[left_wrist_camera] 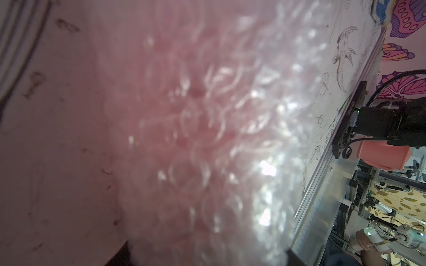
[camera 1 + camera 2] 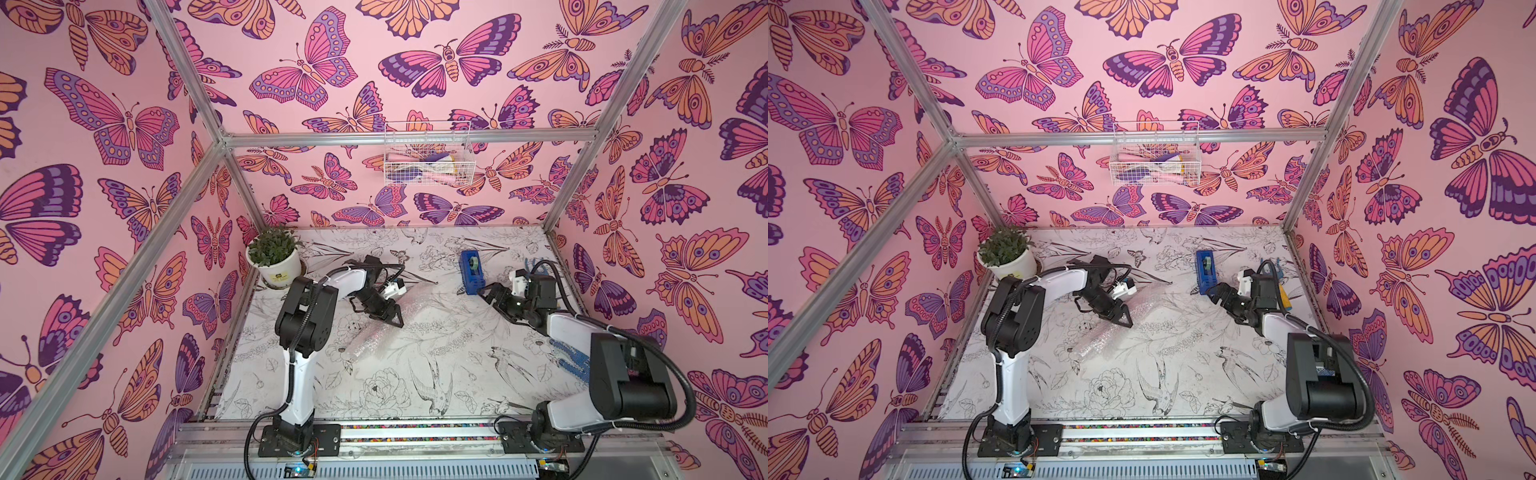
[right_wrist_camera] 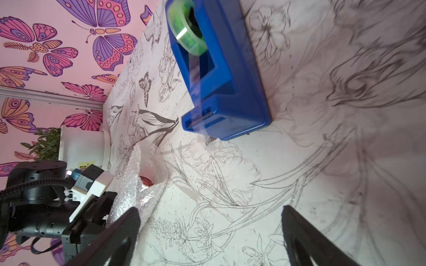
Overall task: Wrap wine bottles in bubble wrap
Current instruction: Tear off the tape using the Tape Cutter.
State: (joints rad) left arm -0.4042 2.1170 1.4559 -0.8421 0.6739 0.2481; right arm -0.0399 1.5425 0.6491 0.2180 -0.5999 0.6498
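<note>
Clear bubbled plastic first: bubble wrap (image 2: pixel 374 336) rolled into a loose tube, lying flat on the printed table (image 2: pixel 415 374), mid-surface and nearer the left arm's side. Inside it, the wine bottle (image 3: pixel 145 180), glimpsed only as a reddish round end deep in the open mouth of the roll in the right wrist view, and as a pink tint through the layers in the left wrist view. Cannot tell cap from base.

Held by the left gripper (image 2: pixel 392 318), jaws about half open around the middle of the roll, probably pinning the loose edge against unrolling. Right gripper (image 3: pixel 207 235) empty, jaws spread wide, hovering low just short of the blue tape dispenser (image 3: pixel 219 80). Likely stationed there to fetch a strip for sealing.

Long axis of roll and bottle: diagonal across the table, from near-left up to far-right, open mouth pointing toward dispenser and right gripper. Lying down, not upright.
</note>
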